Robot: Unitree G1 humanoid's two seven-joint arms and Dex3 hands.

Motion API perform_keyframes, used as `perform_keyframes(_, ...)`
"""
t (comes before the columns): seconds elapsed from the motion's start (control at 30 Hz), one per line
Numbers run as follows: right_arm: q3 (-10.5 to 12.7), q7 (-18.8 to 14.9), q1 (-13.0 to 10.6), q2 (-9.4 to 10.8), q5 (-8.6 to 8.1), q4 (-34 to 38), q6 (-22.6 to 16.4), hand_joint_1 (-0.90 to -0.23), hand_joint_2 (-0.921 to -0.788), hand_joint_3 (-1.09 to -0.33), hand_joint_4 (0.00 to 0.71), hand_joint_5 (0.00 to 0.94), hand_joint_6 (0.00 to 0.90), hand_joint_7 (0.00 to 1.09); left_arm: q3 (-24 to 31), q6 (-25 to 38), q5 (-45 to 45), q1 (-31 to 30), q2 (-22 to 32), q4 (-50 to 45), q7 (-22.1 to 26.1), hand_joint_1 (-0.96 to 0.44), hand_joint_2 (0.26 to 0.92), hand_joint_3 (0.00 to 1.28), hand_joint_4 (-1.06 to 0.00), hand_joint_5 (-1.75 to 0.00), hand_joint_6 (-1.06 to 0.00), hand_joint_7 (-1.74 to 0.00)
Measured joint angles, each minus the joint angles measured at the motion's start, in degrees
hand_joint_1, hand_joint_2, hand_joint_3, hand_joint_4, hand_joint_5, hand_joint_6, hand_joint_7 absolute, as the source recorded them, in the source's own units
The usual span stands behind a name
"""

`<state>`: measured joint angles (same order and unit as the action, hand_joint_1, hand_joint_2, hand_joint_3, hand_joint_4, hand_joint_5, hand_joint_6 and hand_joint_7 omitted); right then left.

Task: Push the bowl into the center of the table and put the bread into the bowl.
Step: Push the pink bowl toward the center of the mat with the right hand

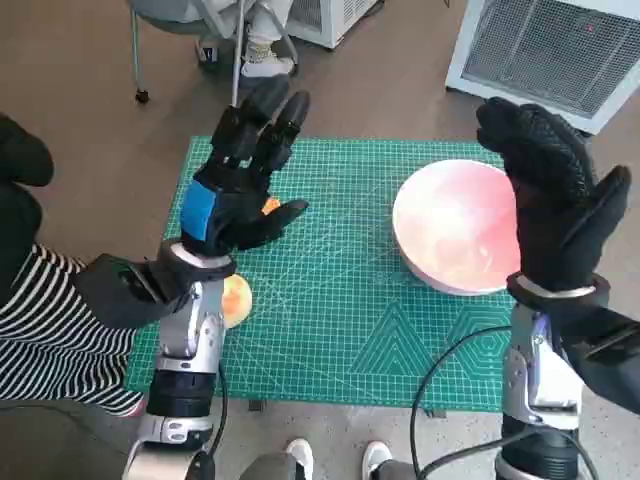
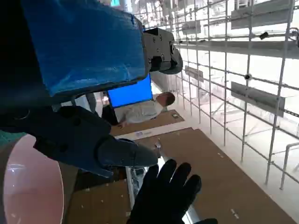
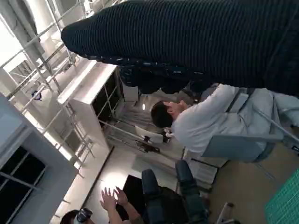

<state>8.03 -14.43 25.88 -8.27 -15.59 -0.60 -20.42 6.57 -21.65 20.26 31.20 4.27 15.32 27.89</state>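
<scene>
A pink bowl (image 1: 455, 225) sits on the right side of the green cutting mat (image 1: 340, 310); a slice of it also shows in the left wrist view (image 2: 28, 186). The bread (image 1: 236, 299), a pale orange roll, lies at the mat's left edge, mostly hidden behind my left forearm. My left hand (image 1: 240, 180) is raised above the mat's left part, fingers spread, holding nothing. My right hand (image 1: 555, 200) is raised upright beside the bowl's right rim, fingers spread and empty. The left wrist view shows the gloved right hand (image 2: 166, 193) too.
A small orange thing (image 1: 271, 206) peeks out under my left hand. A person in a striped sleeve (image 1: 45, 320) sits at the left. A chair's legs (image 1: 140, 60) and a white unit (image 1: 550, 50) stand beyond the table. A seated person (image 3: 219, 116) shows in the right wrist view.
</scene>
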Motion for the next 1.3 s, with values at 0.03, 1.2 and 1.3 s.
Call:
perform_keyframes(0.03, 0.0, 0.0, 0.0, 0.0, 0.0, 0.0, 0.0, -0.67, -0.921, -0.757, 0.177, 0.0, 0.112, 0.41, 0.0, 0.0, 0.0, 0.0, 0.0, 0.0, 0.0, -0.35, 0.921, 0.21, -0.15, -0.01, 0.0, -0.47)
perform_keyframes(1.2, 0.1, 0.0, 0.0, 0.1, 0.01, 0.1, 0.6, -0.671, -0.921, -0.754, 0.183, 0.002, 0.112, 0.41, -0.1, 0.1, 0.0, 0.2, -0.1, 0.4, 0.0, -0.34, 0.921, 0.22, -0.14, 0.0, 0.0, -0.48)
perform_keyframes(1.3, 0.2, 0.0, 0.0, 0.1, 0.01, 0.1, 0.6, -0.67, -0.921, -0.754, 0.183, 0.002, 0.112, 0.41, -0.1, 0.1, 0.0, 0.5, -0.1, 0.8, 0.0, -0.34, 0.921, 0.22, -0.14, 0.0, 0.0, -0.48)
